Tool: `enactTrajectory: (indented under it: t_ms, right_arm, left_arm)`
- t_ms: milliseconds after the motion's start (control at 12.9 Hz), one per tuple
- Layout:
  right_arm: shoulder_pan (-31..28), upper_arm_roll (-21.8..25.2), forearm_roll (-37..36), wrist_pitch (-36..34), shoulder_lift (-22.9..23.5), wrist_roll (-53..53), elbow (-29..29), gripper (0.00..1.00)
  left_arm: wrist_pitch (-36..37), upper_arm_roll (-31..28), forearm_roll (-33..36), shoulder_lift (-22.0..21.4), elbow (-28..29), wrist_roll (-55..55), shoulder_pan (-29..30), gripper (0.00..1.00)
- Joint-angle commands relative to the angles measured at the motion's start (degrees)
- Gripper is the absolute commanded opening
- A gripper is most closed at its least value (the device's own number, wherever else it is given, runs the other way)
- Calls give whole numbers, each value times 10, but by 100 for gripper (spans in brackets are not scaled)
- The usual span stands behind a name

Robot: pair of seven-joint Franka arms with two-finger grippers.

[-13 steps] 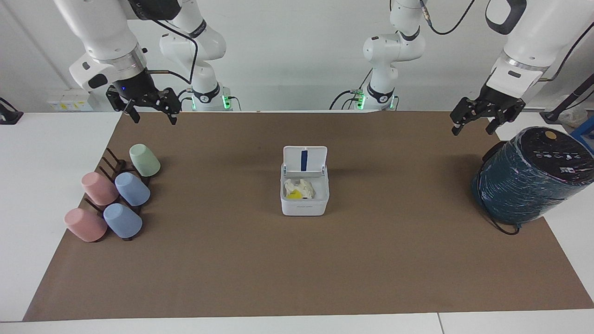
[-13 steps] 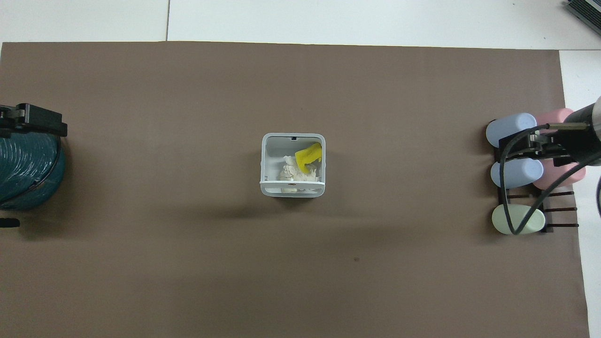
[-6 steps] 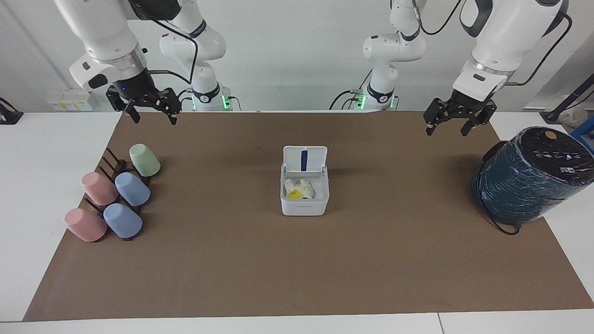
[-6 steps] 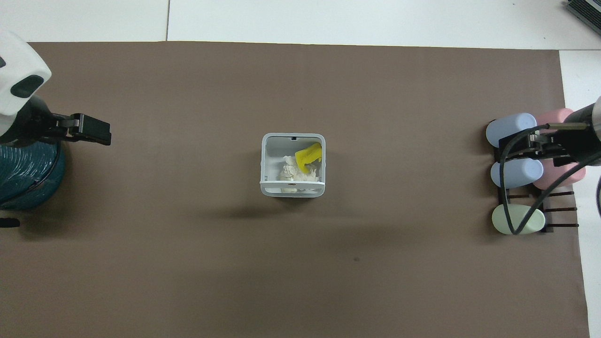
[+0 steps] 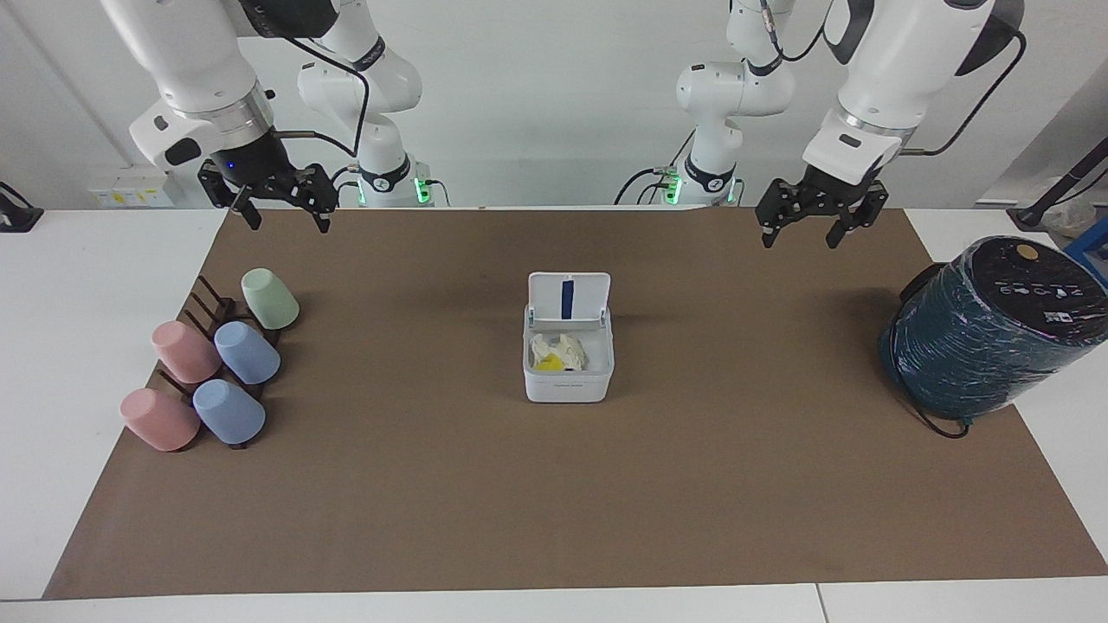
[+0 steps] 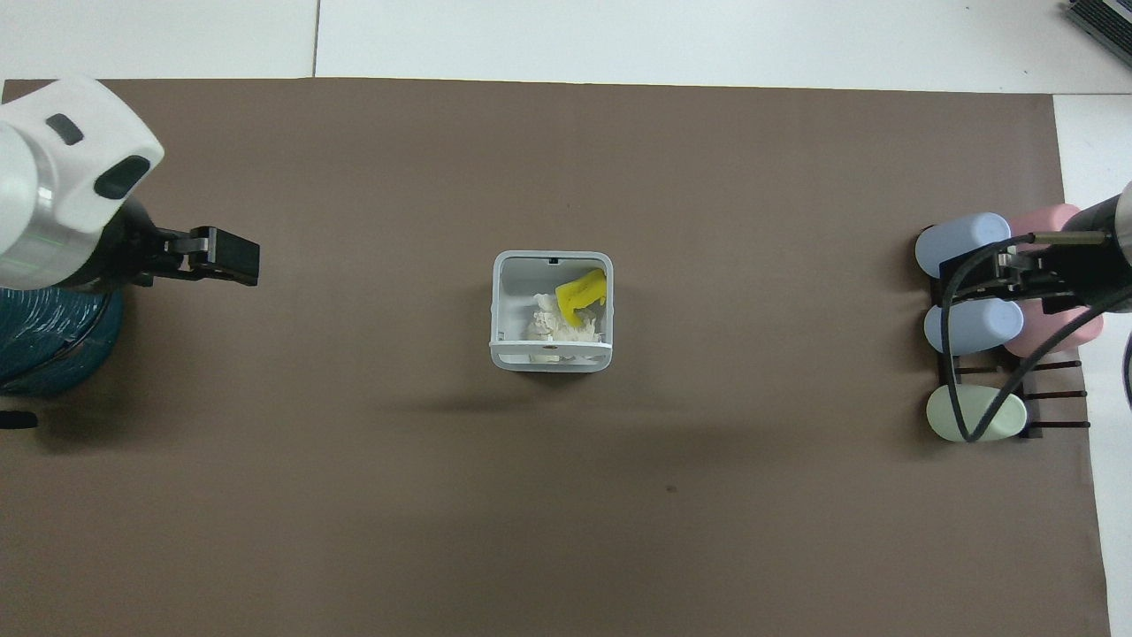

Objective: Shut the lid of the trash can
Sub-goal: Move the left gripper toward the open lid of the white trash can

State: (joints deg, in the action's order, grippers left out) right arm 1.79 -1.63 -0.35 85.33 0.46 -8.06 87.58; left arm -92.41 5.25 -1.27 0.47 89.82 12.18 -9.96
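The small white trash can (image 5: 567, 368) stands in the middle of the brown mat, with crumpled white paper and a yellow scrap inside; it also shows in the overhead view (image 6: 551, 311). Its lid (image 5: 569, 297) stands upright and open on the side nearer the robots, its blue stripe showing; from overhead the lid (image 6: 550, 349) is seen edge-on. My left gripper (image 5: 798, 237) is open and empty, up in the air over the mat between the teal cylinder and the trash can, also in the overhead view (image 6: 237, 263). My right gripper (image 5: 288, 223) is open and waits above the cup rack.
A large dark teal wrapped cylinder (image 5: 987, 333) stands at the left arm's end of the mat. A dark rack with several pastel cups (image 5: 212, 363) lies at the right arm's end. The brown mat (image 5: 554, 502) covers most of the table.
My left gripper has moved from beside the teal cylinder toward the middle of the table, closer to the trash can. The right arm, trash can and lid have not moved.
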Motion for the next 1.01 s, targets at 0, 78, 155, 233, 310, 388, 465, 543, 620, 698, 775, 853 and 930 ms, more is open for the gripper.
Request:
enactTrajectory:
  t_ms: [0,78,155,233,310,388,465,543,620,698,775,853,930]
  right_arm:
    - [-9,-6,1,6,-14,0,18,100]
    - [-9,-7,1,6,-14,0,18,100]
    - [-9,-7,1,6,-14,0,18,100]
    - [-9,-7,1,6,-14,0,18,100]
    - [-9,-7,1,6,-14,0,18,100]
    - [-9,-7,1,6,-14,0,18,100]
    - [-9,-6,1,6,-14,0,18,100]
    - [-9,-7,1,6,-14,0,18,100]
    - [-9,-7,1,6,-14,1,18,100]
    - [-9,-6,1,6,-14,0,18,100]
    - [-9,-7,1,6,-14,0,18,100]
    - [-9,-7,1,6,-14,1,18,100]
    - [-9,-7,2,6,-14,0,18,100]
  left_arm:
    - [-18,-7,-3,-29,43,51,-47,93]
    - [-31,-6,-14,-38,61,71,-58,81]
    - [-49,-6,-18,-50,89,87,-72,72]
    - [-71,-6,-21,-62,113,102,-90,57]
    - [-86,-6,-22,-70,134,127,-106,39]
    - [-101,-6,-22,-76,150,154,-129,27]
    - [-115,-6,-22,-78,162,177,-146,19]
    - [-130,-6,-22,-78,171,190,-161,15]
    - [-145,-6,-24,-77,179,200,-174,15]
    - [-162,-6,-32,-75,191,207,-182,15]
    - [-185,-6,-38,-74,204,212,-192,15]
    - [-211,-6,-39,-72,217,221,-200,15]
    - [-233,-6,-41,-68,224,233,-210,15]
